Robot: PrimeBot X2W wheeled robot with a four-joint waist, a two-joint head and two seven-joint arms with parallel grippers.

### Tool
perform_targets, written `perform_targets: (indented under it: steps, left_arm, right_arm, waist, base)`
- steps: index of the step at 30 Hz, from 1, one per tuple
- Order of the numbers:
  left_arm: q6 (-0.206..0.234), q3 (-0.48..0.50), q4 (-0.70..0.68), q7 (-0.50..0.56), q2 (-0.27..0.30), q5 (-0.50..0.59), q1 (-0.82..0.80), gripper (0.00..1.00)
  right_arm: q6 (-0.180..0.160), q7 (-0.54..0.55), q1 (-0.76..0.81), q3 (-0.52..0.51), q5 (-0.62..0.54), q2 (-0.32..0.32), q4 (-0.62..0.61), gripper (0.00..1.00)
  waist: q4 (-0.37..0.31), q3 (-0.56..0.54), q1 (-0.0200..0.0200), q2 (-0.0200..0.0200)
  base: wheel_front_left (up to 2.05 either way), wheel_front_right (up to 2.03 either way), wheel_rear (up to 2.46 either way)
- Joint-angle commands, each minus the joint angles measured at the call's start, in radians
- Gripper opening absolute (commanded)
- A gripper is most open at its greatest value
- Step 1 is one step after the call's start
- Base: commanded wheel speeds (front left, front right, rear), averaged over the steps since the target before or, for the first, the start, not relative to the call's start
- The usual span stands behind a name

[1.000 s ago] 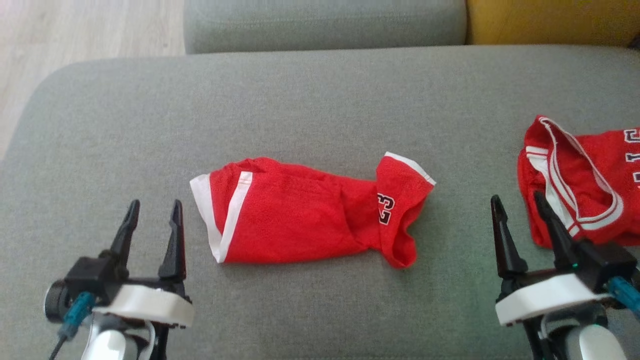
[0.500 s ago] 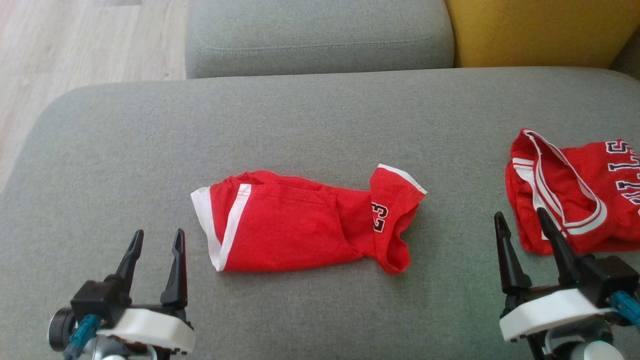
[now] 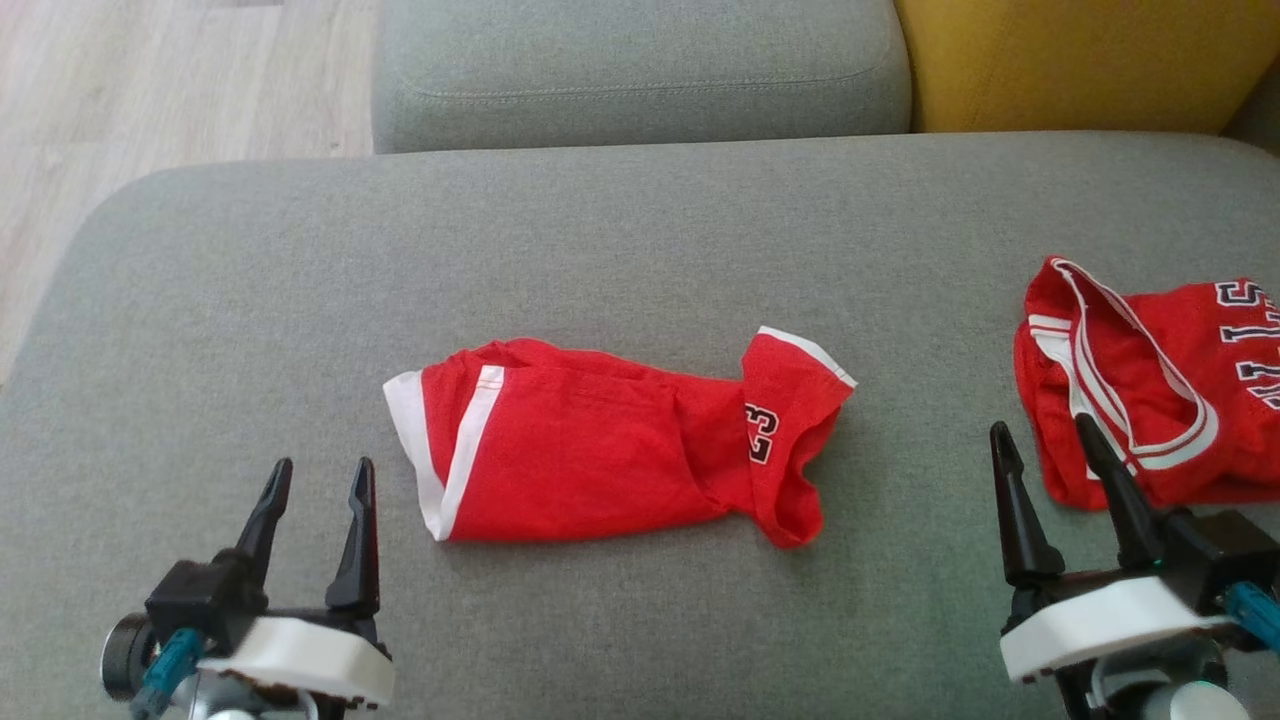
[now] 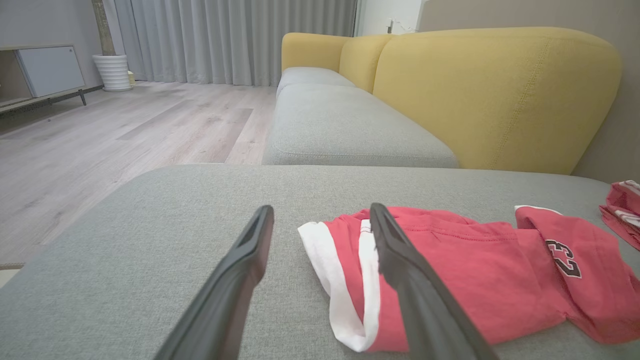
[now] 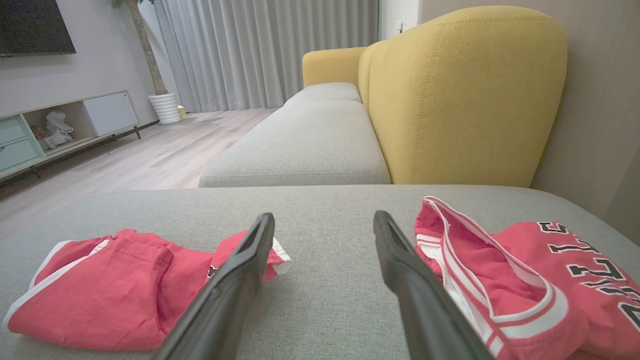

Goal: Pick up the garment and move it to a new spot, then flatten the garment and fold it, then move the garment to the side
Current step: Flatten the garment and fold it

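A red garment with white trim and a black "23" (image 3: pixel 600 455) lies bunched in the middle of the grey sofa cushion (image 3: pixel 640 240); it also appears in the left wrist view (image 4: pixel 475 260) and the right wrist view (image 5: pixel 115 290). A second red garment with white-striped edging and black letters (image 3: pixel 1150 400) lies crumpled at the cushion's right (image 5: pixel 500 270). My left gripper (image 3: pixel 322 470) hovers open at the lower left, just left of the middle garment's white-edged end (image 4: pixel 321 210). Over at the lower right my right gripper (image 3: pixel 1040 430) is open too, beside the second garment's near corner (image 5: pixel 324 217). Neither holds anything.
Beyond the cushion lies another grey seat (image 3: pixel 640 70) with a yellow backrest (image 3: pixel 1080 60) to its right. Wooden floor (image 3: pixel 150 90) shows past the cushion's rounded left edge. A low cabinet (image 5: pixel 60 125) and curtains (image 4: pixel 225 40) stand far off.
The head camera shifted, so the whole scene sits slightly lower and more of the far seat shows. Both garments and both open grippers stay where they were.
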Motion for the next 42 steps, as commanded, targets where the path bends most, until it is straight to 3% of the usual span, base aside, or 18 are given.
perform_targets:
  steps: [1,9,17,24,33,34,35,42]
  left_arm:
    - [0.010,0.029,-0.035,-0.006,0.023,0.000,-0.042,1.00]
    - [0.013,0.016,-0.041,-0.008,0.021,0.007,-0.057,1.00]
    - [-0.004,-0.010,-0.042,-0.010,0.008,0.016,-0.128,1.00]
    - [-0.026,-0.020,-0.024,-0.013,-0.029,0.020,-0.232,1.00]
    - [-0.058,0.018,-0.021,-0.014,-0.068,0.047,-0.275,1.00]
    - [-0.061,0.023,-0.020,-0.014,-0.072,0.050,-0.276,1.00]
    - [-0.063,0.029,-0.021,-0.014,-0.075,0.054,-0.276,1.00]
    - [-0.079,0.071,-0.026,-0.014,-0.089,0.077,-0.266,1.00]
  right_arm:
    - [0.007,0.002,-0.021,0.020,0.006,-0.005,-0.040,1.00]
    - [0.007,0.010,-0.024,0.028,0.006,-0.005,-0.032,1.00]
    - [0.007,0.074,-0.092,0.110,0.032,-0.005,0.052,1.00]
    - [0.007,0.132,-0.285,0.267,0.034,-0.064,0.201,1.00]
    - [0.007,0.196,-0.512,0.458,0.086,-0.156,0.377,1.00]
    - [0.007,0.200,-0.522,0.470,0.093,-0.161,0.385,0.43]
    - [0.007,0.207,-0.529,0.477,0.099,-0.167,0.389,0.00]
    - [0.007,0.165,-0.526,0.495,0.166,-0.165,0.302,0.00]
  waist:
    - [0.002,0.000,0.0000,0.0000]
    - [0.018,0.012,0.0000,0.0000]
    - [0.097,0.076,0.0000,0.0000]
    - [0.206,0.172,0.0000,0.0000]
    - [0.266,0.225,0.0000,0.0000]
    - [0.266,0.227,0.0000,0.0000]
    - [0.265,0.228,0.0000,0.0000]
    - [0.211,0.228,0.0000,0.0000]
  base:
    - [0.00,0.00,0.00]
    - [0.00,0.00,0.00]
    - [0.00,0.00,0.00]
    - [0.00,0.00,0.00]
    - [0.00,0.00,0.00]
    - [0.00,0.00,0.00]
    - [0.00,0.00,0.00]
    - [0.00,0.00,0.00]
